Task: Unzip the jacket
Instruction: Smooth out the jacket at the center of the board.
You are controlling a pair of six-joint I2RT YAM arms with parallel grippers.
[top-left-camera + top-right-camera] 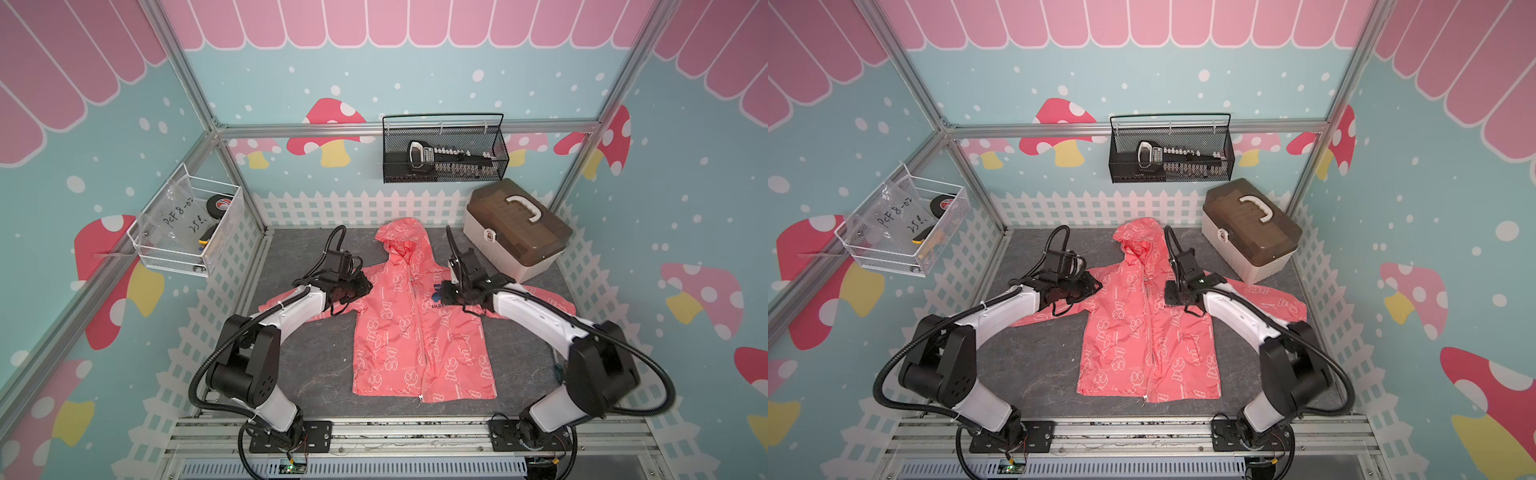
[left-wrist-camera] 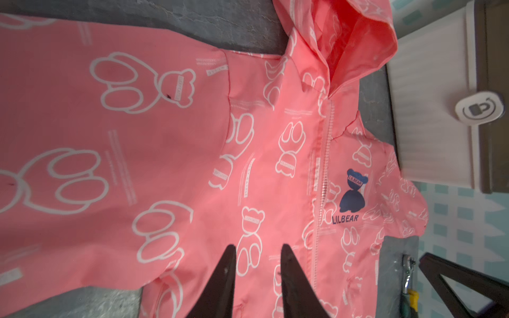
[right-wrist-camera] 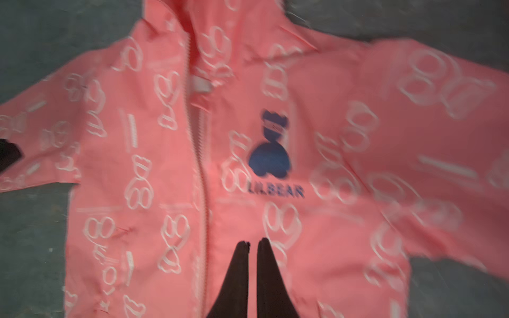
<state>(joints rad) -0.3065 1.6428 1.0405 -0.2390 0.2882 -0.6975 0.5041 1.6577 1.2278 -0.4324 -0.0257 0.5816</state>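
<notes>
A: Far left 1st: left fingers (image 2: 225,275) sit over the jacket (image 1: 415,345), by its shoulder. They're apart, w/ a clear gap and nothing btwn them.

B: And the jacket itself?

A: Flat, front up, ctr of the worktop (image 1: 307,374). Sleeves are spread, hood (image 1: 401,245) at the far end, hem toward the arm bases.

B: The zip?

A: The zip (image 1: 417,332) looks open at its collar end, so I'd say the job's begun. Its long axis runs hood to hem, straight down the middle btwn the 2 sets of fingers.

B: Any sign of the pull?

A: The right wrist view's blurred, but there's a pale tab (image 3: 199,84) at the collar end. Prob the pull, can't swear to it.

B: Moving right.

A: Navy bear logo (image 2: 354,192) is just beside the zip. Then the right fingers (image 3: 237,275) hover over that chest panel, all but together. There's only a sliver of gap and they hold nothing.

B: Who's closer?

A: Close call. The zip lies just inboard of both sets. The right fingers look a touch nearer in both top views. That tab sits hoodward of either set. My read: whoever goes reaches up the zip line, then drags it toward the hem.

B: Far right?

A: Brown-lidded case (image 1: 515,237), well apart from the zip.
</notes>
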